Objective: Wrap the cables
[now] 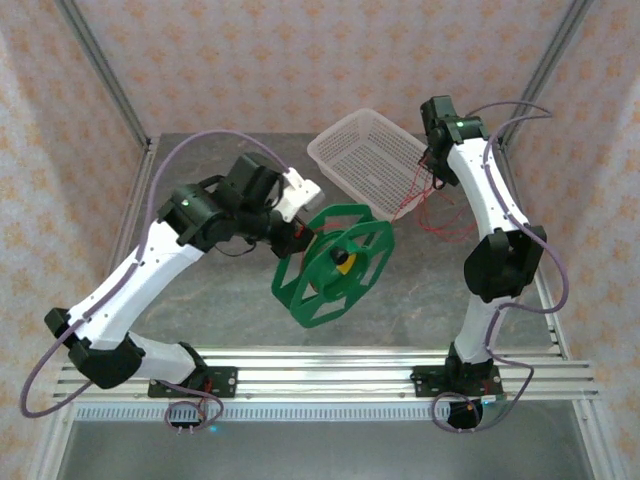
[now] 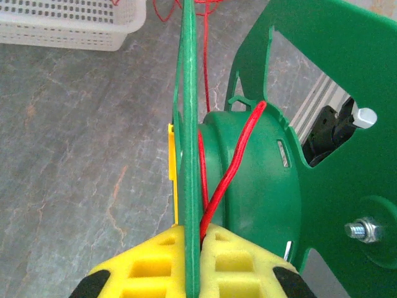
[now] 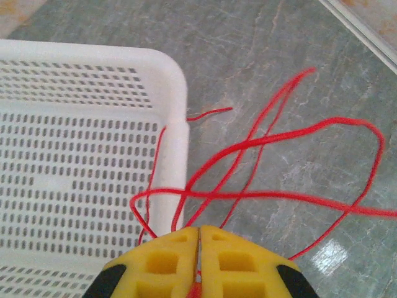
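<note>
left jaws steady the green plastic reel (image 2: 260, 161) by its pinched flange — right jaws pinch the thin red wire (image 3: 279, 136), seemingly to feed it.

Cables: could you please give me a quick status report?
Left gripper shut on flange of green spool. Right gripper shut on cables. One strand on spool hub; loose loops near white basket.
</note>
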Motion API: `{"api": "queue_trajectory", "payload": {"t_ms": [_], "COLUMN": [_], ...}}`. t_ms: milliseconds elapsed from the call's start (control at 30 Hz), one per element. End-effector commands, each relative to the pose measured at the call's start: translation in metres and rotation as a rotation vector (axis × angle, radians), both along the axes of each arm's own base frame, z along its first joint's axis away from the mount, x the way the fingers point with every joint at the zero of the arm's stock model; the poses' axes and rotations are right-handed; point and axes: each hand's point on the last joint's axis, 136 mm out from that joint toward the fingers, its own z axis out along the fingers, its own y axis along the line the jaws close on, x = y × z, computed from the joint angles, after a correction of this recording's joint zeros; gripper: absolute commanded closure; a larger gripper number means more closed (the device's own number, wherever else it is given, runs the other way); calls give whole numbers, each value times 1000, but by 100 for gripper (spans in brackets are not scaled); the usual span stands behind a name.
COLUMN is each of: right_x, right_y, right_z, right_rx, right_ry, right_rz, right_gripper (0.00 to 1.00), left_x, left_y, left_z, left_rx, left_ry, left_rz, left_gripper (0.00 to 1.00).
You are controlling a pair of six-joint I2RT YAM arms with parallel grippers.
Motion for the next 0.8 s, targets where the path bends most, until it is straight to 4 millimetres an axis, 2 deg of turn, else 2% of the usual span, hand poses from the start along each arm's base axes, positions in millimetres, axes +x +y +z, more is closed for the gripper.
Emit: {"api": "queue_trajectory", "payload": {"t_ms": [0, 100, 267, 367, 500, 633, 767], "right_x": [10, 9, -4, -17, -41, -71, -105], "right_y": [9, 32, 66, 89, 121, 149, 176], "right_z": [15, 29, 61, 75, 87, 97, 95], "right_rx": [5, 20, 31, 56, 79, 140, 233], "right_ry": [-37, -58, -117, -128, -118, -109, -59], "right_rz": [26, 95, 217, 313, 485, 675, 850], "right_gripper": [100, 100, 100, 100, 100, 100, 100], "left_x": [-14, 6, 49, 68, 92, 114, 128], "left_y": [-4, -4, 26, 38, 60, 92, 112], "left_z": [-26, -35, -55, -55, -50, -45, -36], "left_rx": [100, 178, 426, 506, 569, 640, 700], "left_ry": [53, 11, -80, -131, -153, -162, -188], "left_rz": [-35, 42, 230, 325, 471, 623, 699], "left_gripper": [100, 100, 100, 100, 100, 100, 100]}}
